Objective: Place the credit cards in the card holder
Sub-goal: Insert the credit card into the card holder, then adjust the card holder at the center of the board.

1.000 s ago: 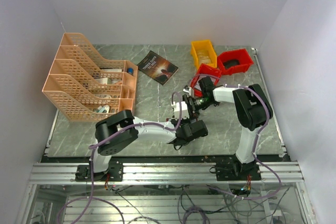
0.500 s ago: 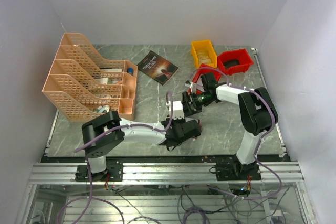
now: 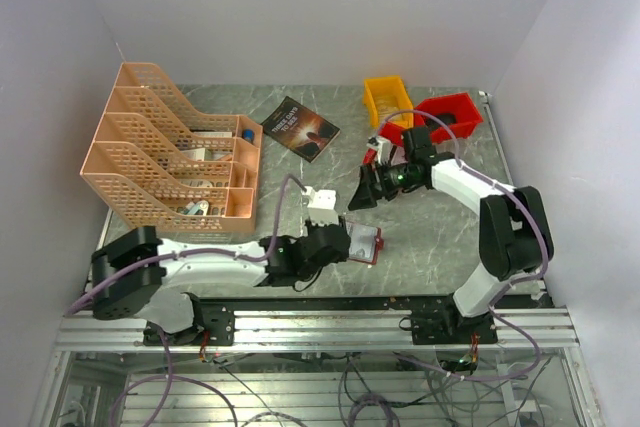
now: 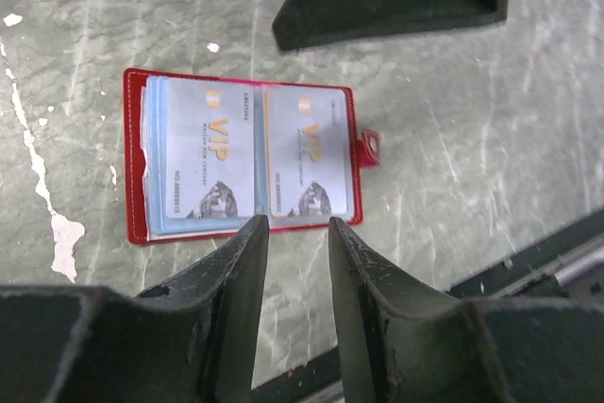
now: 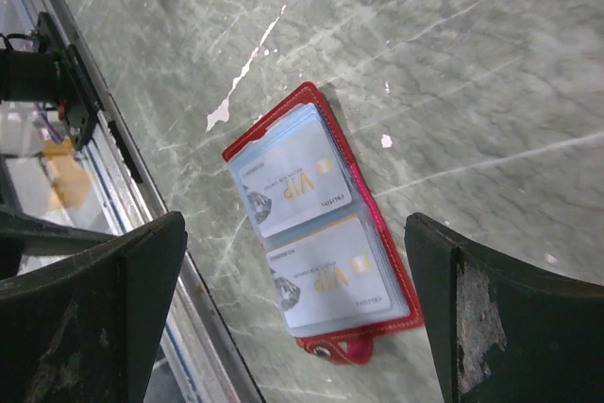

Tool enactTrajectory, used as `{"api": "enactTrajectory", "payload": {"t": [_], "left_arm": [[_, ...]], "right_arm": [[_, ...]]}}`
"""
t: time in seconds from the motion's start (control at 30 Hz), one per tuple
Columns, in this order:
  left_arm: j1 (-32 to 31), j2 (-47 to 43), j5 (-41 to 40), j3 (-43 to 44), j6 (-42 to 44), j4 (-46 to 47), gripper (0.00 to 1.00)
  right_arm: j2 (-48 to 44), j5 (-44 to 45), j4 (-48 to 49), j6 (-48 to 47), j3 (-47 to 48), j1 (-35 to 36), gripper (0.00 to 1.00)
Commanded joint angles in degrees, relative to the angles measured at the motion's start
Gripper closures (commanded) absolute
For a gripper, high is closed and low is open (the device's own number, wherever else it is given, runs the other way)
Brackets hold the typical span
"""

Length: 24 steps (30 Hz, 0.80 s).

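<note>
The card holder (image 3: 364, 243) lies open and flat on the marble table near its front edge, a small red case with clear pockets. In the left wrist view the card holder (image 4: 138, 205) shows two pale VIP credit cards, one (image 4: 209, 162) in the left pocket and one (image 4: 307, 153) in the right. My left gripper (image 4: 295, 226) hovers just short of its near edge, jaws apart with nothing between them. My right gripper (image 5: 294, 224) hangs wide open above the card holder (image 5: 379, 233), holding nothing. The cards (image 5: 293, 186) sit in both pockets.
An orange file rack (image 3: 170, 162) stands at the left. A dark book (image 3: 300, 127) lies at the back middle. A yellow bin (image 3: 388, 100) and red bins (image 3: 450, 117) sit at the back right. The table's metal front rail (image 5: 142, 186) runs close to the card holder.
My right gripper has opened wide and pulled back and right, off the card holder. My left arm has drawn back to the left, leaving the open holder uncovered.
</note>
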Motion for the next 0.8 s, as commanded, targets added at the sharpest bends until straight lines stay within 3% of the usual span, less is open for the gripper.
{"api": "enactTrajectory", "payload": {"t": [0.0,0.27,0.4,0.47,0.53,0.6,0.67,0.77], "left_arm": [[0.3,-7.6,6.0,-7.2,8.4,11.2,0.56],[2.2,-16.0,11.4,-15.6,10.8,16.9,0.37],[7.5,-15.5,17.9,-15.8,10.5,15.4,0.37],[10.8,-15.0,21.5,-15.9,10.3,15.2,0.44],[14.0,-14.6,24.9,-16.4,10.1,16.1,0.49],[16.3,-14.0,27.3,-16.7,9.8,16.3,0.54],[18.1,-13.3,28.4,-17.2,9.7,16.9,0.58],[20.3,-11.1,30.7,-18.1,9.4,18.5,0.64]], "right_arm": [[-5.7,-1.3,1.1,-2.4,-1.2,-3.2,0.00],[-17.7,-4.6,7.4,-5.9,-5.6,-6.5,0.00],[-23.2,-13.3,16.9,-11.7,-10.7,-6.4,0.00],[-23.5,-20.0,16.7,-18.8,-13.0,-6.4,0.00],[-21.1,-26.1,4.2,-37.5,-10.6,-5.8,0.01],[-17.4,-25.3,-11.3,-55.2,-6.2,-2.4,0.13],[-14.6,-24.9,-19.9,-68.0,-4.9,-0.7,0.31],[-13.3,-20.6,-20.7,-71.8,-6.0,1.0,0.71]]}}
